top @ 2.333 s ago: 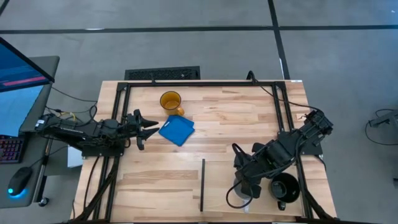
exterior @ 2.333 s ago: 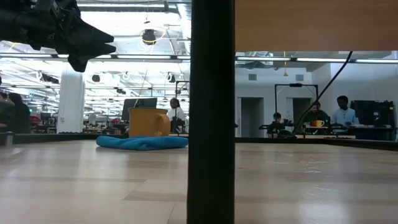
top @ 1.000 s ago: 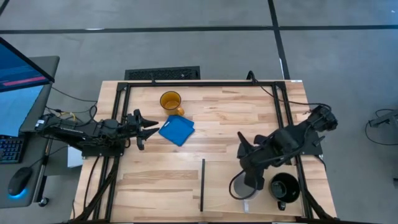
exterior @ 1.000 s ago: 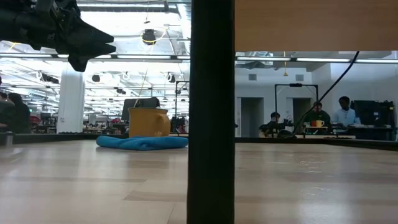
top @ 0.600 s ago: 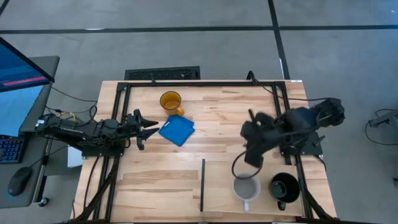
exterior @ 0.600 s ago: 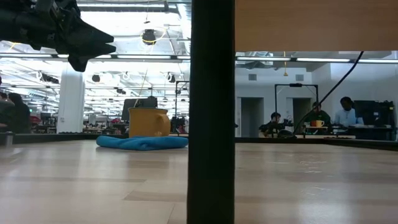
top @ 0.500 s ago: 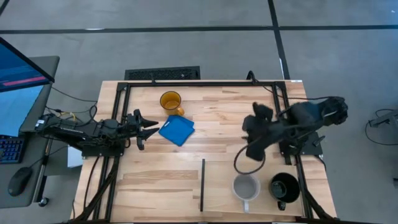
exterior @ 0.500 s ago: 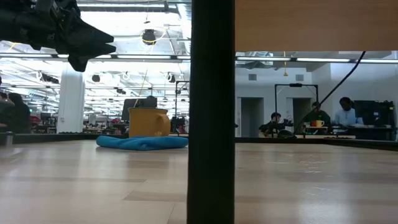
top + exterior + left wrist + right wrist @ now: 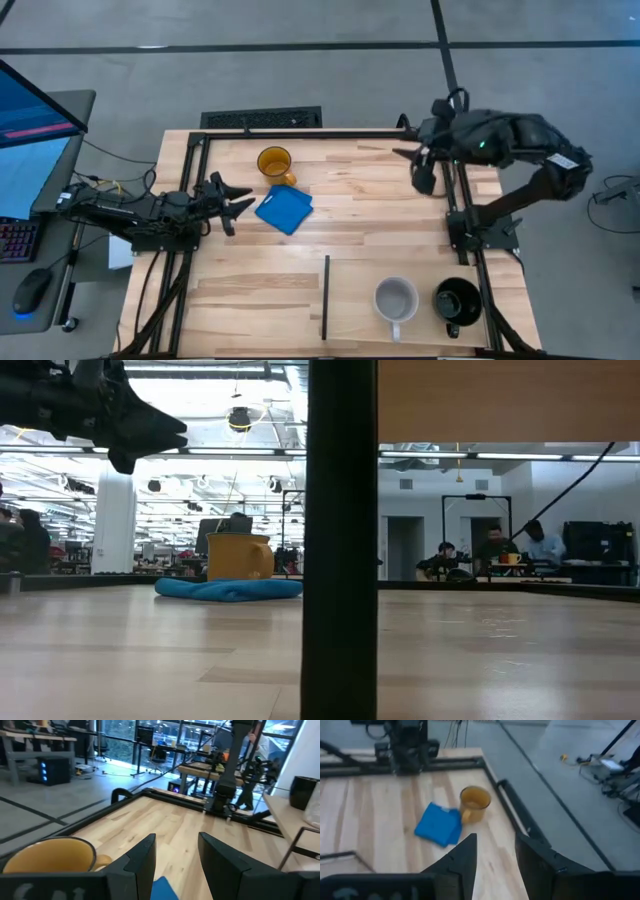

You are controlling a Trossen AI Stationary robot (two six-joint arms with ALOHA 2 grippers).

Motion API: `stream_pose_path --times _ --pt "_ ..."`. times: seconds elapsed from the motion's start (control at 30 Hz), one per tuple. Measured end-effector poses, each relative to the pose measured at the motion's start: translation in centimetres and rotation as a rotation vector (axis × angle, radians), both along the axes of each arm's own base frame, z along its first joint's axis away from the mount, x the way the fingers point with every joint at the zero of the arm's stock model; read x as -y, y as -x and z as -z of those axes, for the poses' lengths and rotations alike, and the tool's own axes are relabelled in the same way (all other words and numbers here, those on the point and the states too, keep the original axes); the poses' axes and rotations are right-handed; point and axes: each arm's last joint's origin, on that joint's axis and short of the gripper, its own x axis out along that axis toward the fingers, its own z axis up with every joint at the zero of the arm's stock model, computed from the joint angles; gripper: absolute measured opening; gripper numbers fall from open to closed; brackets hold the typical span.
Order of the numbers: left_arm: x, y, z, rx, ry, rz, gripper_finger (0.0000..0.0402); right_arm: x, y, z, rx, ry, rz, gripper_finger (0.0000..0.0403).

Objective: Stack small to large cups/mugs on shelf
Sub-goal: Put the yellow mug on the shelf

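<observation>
Amber mug (image 9: 274, 162): seen standing at the tabletop's far edge, touching the blue square (image 9: 284, 210); judged rigid, glossy, breakable; best taken by the rim
Shelf (image 9: 420, 262): grey mug (image 9: 395, 299) and black mug (image 9: 458, 301) stood side by side
Left gripper (image 9: 232, 201): jaws parted, empty
Right gripper (image 9: 421, 168): raised, jaws parted, empty

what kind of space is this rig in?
Looks like a large open lab or workshop: a bare concrete floor around the wooden table, ceiling strip lights and people at benches behind it.

Right tool (image 9: 422, 168) now off grey-white mug (image 9: 395, 298), up at far edge.
</observation>
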Motion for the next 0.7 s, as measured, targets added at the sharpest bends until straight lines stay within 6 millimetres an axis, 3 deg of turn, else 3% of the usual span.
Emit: stream_pose_path --times 0.1,0.2,0.4,0.7 --pt "0.0 0.0 0.0 -0.002 -0.007 -0.017 0.0137 1.4 0.8 0.3 0.062 0.016 -0.003 0.0155" --pt "-0.1 0.0 -0.1 0.004 -0.008 -0.027 0.0137 2.7 1.3 1.9 0.141 0.022 -0.015 0.0155" --pt "-0.1 0.0 -0.2 0.015 -0.008 -0.036 0.0137 4.6 2.7 7.6 0.274 -0.008 0.004 0.0155" --pt "-0.5 0.2 -0.2 0.003 -0.033 -0.198 0.0137 5.1 4.5 14.6 0.524 0.007 0.004 0.0155"
